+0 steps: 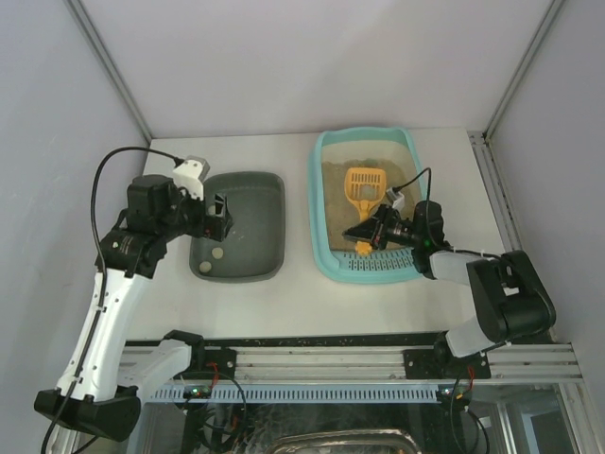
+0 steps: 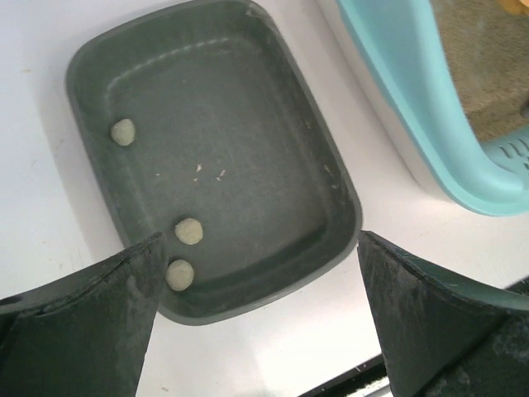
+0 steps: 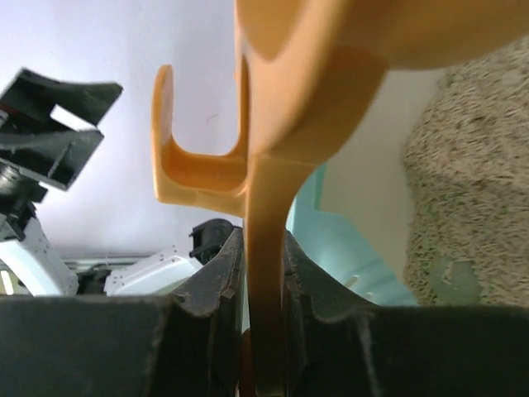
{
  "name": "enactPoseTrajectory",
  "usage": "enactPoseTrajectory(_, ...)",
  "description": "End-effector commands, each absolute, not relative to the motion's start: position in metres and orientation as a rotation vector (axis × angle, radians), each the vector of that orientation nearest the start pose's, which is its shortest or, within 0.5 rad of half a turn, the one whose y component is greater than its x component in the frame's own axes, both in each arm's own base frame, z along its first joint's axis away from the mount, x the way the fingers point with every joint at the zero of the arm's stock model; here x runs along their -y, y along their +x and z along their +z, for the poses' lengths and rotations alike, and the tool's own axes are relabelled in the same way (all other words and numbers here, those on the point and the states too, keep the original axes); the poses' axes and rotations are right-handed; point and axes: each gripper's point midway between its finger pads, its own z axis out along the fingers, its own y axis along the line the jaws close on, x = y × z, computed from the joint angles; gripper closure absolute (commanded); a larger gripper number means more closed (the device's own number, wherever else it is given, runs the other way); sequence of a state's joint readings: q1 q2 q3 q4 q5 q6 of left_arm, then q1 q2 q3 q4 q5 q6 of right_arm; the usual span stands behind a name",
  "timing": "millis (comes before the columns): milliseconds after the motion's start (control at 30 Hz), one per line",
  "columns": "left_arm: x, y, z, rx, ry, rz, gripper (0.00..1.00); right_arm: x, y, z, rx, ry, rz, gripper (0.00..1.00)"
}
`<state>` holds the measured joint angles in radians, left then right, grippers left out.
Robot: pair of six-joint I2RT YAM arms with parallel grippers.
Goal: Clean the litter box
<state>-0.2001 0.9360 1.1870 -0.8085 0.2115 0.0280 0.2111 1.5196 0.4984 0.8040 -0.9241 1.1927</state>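
Observation:
The light-turquoise litter box [image 1: 324, 189] with beige litter stands at the right of the table; its rim shows in the left wrist view [image 2: 430, 107]. An orange slotted scoop [image 1: 363, 185] lies over the litter. My right gripper [image 1: 371, 234] is shut on the scoop's handle [image 3: 266, 273] at the box's near end. A pale clump [image 3: 452, 279] lies in the litter. My left gripper [image 1: 219, 216] is open and empty, above the left side of the dark grey-green tray [image 1: 269, 203], which holds three pale clumps [image 2: 189, 231].
The dark tray [image 2: 331, 174] sits left of the litter box with a narrow gap of white table [image 2: 376, 178] between them. Grey walls enclose the table on three sides. A black and metal rail [image 1: 378, 364] runs along the near edge.

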Motion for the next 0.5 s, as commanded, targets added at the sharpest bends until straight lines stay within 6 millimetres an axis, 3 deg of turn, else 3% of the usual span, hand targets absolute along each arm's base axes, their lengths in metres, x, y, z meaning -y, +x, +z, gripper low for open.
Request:
enactPoseTrajectory(0,0.063,0.278,0.282,-2.077,0.250,-0.184,0.00,-0.241,0.281,0.175,-2.048,0.030,1.644,1.00)
enactPoseTrajectory(100,0.043,0.283,0.279,-2.105,0.180,-0.123,0.00,-0.241,0.280,0.175,-2.057,0.000,1.564,1.00)
enactPoseTrajectory(233,0.025,0.286,0.276,-2.129,0.115,-0.111,0.00,-0.258,0.264,0.170,-2.163,-0.073,1.451,1.00)
enactPoseTrajectory(467,-0.019,0.292,0.273,-2.173,-0.009,-0.017,0.00,-0.313,0.257,0.185,-2.302,-0.234,1.217,1.00)
